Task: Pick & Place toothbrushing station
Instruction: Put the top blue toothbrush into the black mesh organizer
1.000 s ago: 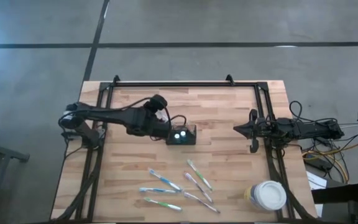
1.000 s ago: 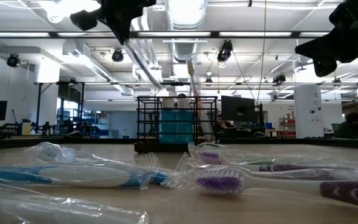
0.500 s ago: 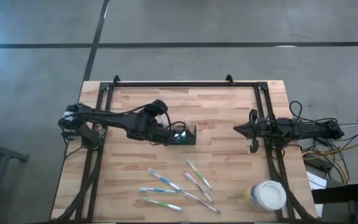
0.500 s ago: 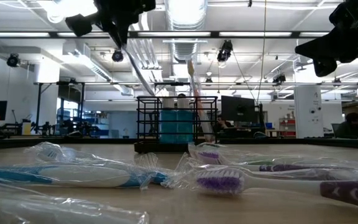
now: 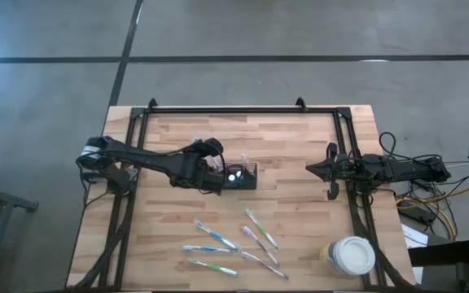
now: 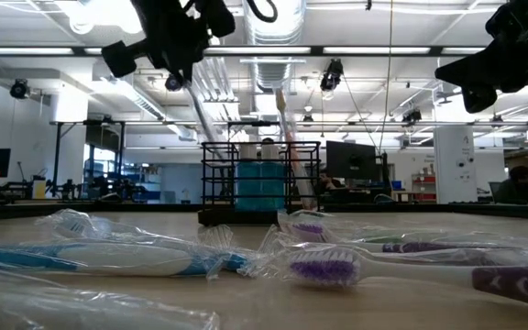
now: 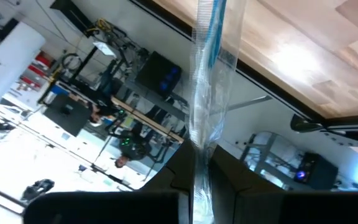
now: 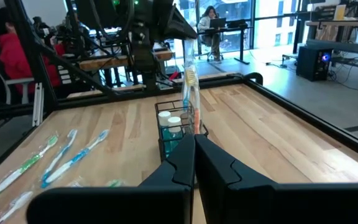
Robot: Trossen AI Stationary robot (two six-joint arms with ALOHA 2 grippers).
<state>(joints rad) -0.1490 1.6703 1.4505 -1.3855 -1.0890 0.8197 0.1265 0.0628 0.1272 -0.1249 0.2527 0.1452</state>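
The black wire-mesh caddy stands on its base at mid-table; it also shows in the low view and the right wrist view. Two white-capped tubes and an upright toothbrush stand inside it. My left gripper hovers above the caddy's left side, shut on a blue toothbrush in a clear wrapper. Several wrapped toothbrushes lie flat near the table's near edge. My right gripper is shut and empty at the right, above the table. My left gripper pinches the wrapped blue toothbrush between its two fingers at its upper part. The fingers come from above and the left, slanting down. The toothbrush hangs clear of the table, slanting down toward the caddy's top rim; whether its lower end is inside, I cannot tell.
A large cup with a white lid stands at the near right corner. A black frame runs along the table's far edge and down both sides. Bare wood lies between the caddy and my right gripper.
My left gripper has come down a little and tipped over the caddy's left side, still shut on the wrapped toothbrush. The toothbrush now hangs steeper, its lower end nearer the caddy's rim.
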